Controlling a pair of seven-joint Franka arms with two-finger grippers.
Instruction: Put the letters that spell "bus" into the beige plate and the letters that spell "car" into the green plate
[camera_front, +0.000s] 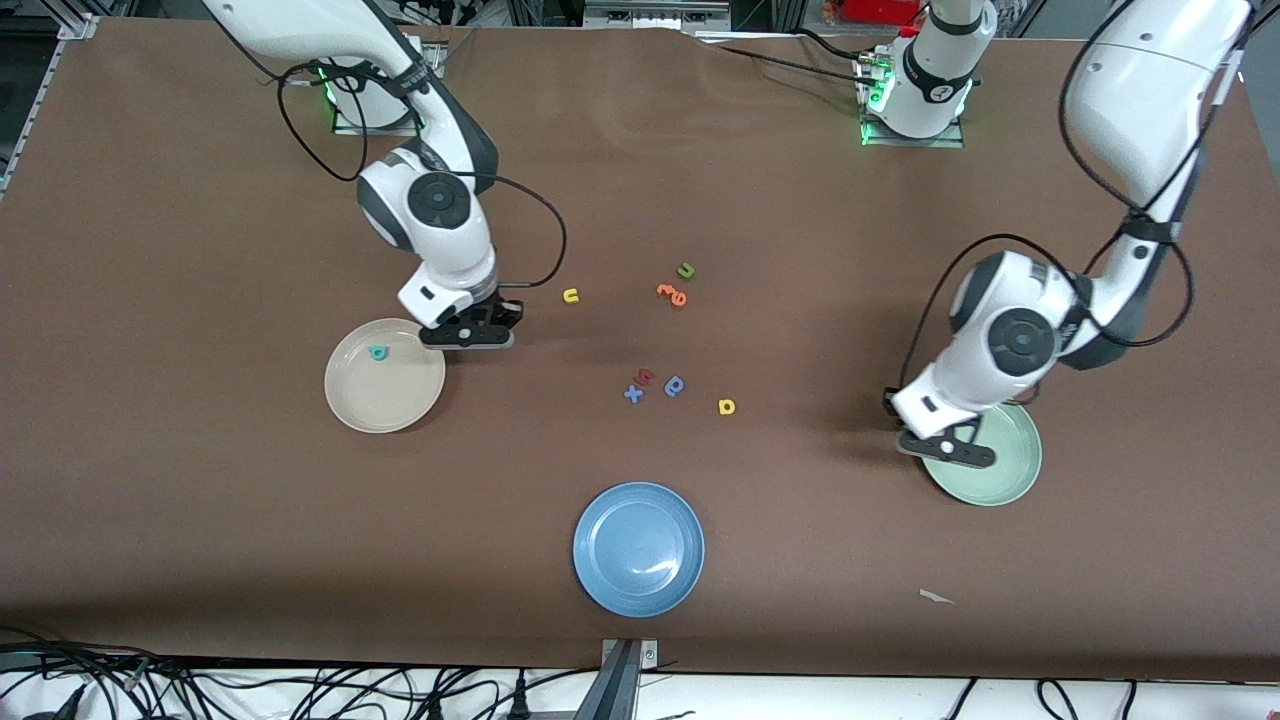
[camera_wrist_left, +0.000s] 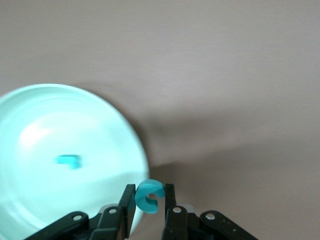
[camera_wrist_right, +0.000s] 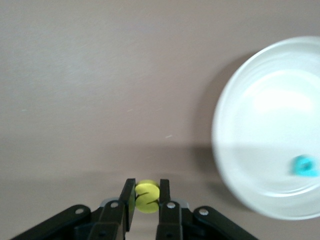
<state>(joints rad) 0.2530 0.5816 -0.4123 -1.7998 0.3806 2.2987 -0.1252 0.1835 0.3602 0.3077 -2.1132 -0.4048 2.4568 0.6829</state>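
The teal c (camera_wrist_left: 149, 194) is pinched between the fingers (camera_wrist_left: 128, 204) of the left gripper (camera_front: 950, 447), which hangs over the rim of the green plate (camera_front: 1000, 480) on the edge toward the bench's middle. In that plate lies one thin teal letter (camera_wrist_left: 69, 160), seen only in the left wrist view. The yellow s (camera_wrist_right: 147, 196) is clamped in the closed fingers (camera_wrist_right: 129, 200) of the right gripper (camera_front: 470, 336), which is over the brown bench (camera_front: 200, 550) just beside the beige plate (camera_front: 370, 410), off its edge toward the bench's middle. The teal b (camera_front: 378, 352) lies in the beige plate, nearer the edge toward the robots' bases.

Taking the blue plate (camera_front: 638, 548) as landmark: farther from the front camera than it, a yellow a (camera_front: 727, 406) lies toward the left arm's end, with a blue looped letter (camera_front: 675, 386), a red letter (camera_front: 643, 377) and a blue x (camera_front: 633, 394) in a tight cluster more directly in line with the plate. Farther still sit an orange letter (camera_front: 673, 294) and a green u (camera_front: 685, 270) close together, and the yellow u (camera_front: 571, 295) apart from them toward the right arm's end
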